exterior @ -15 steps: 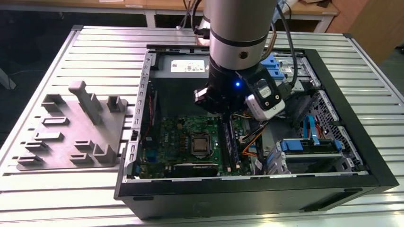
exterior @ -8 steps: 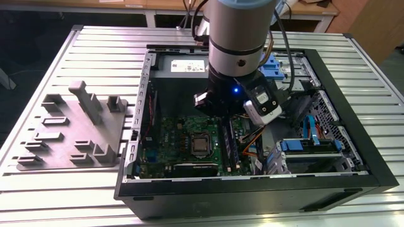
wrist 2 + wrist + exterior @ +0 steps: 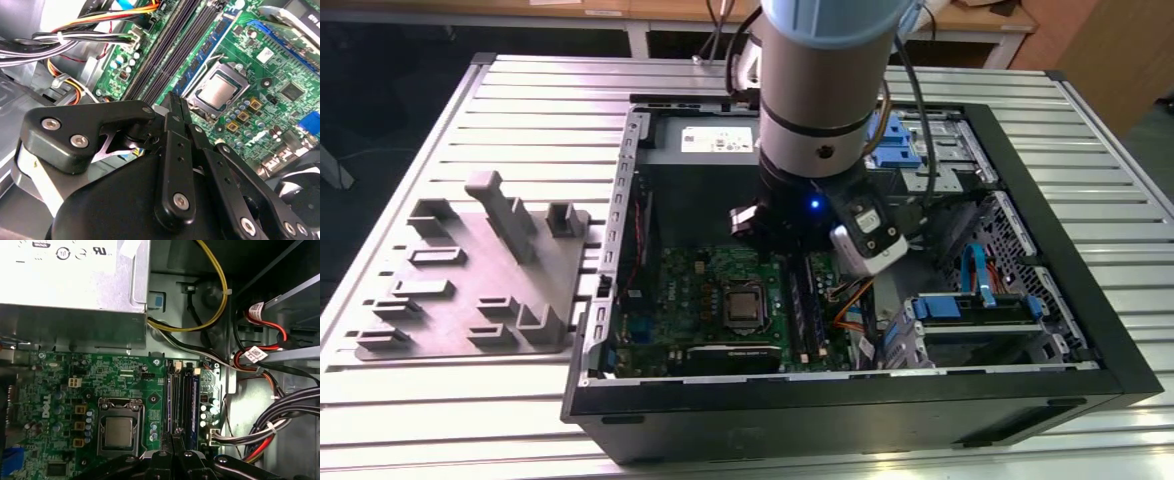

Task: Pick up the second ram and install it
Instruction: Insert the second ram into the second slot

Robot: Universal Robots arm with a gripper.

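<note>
Gripper (image 3: 176, 102) matte black, tips pressed together | motherboard (image 3: 250, 47) green | slots (image 3: 167, 57) long, dark

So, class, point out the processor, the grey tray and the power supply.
processor (image 3: 119, 432), first wrist view, centre of its metal lid.
grey tray (image 3: 454, 275), exterior view, its moulded top surface.
power supply (image 3: 75, 280), first wrist view, its labelled metal face.

A ribbed silver metal table (image 3: 414, 130), matt, is seen at the exterior view's left, bearing a grey moulded tray (image 3: 460, 275) of dull plastic. The black gripper (image 3: 176, 102) appears satin-finished; the green motherboard (image 3: 125, 372) is glossy, its square processor lid (image 3: 119, 432) brushed metal.
</note>
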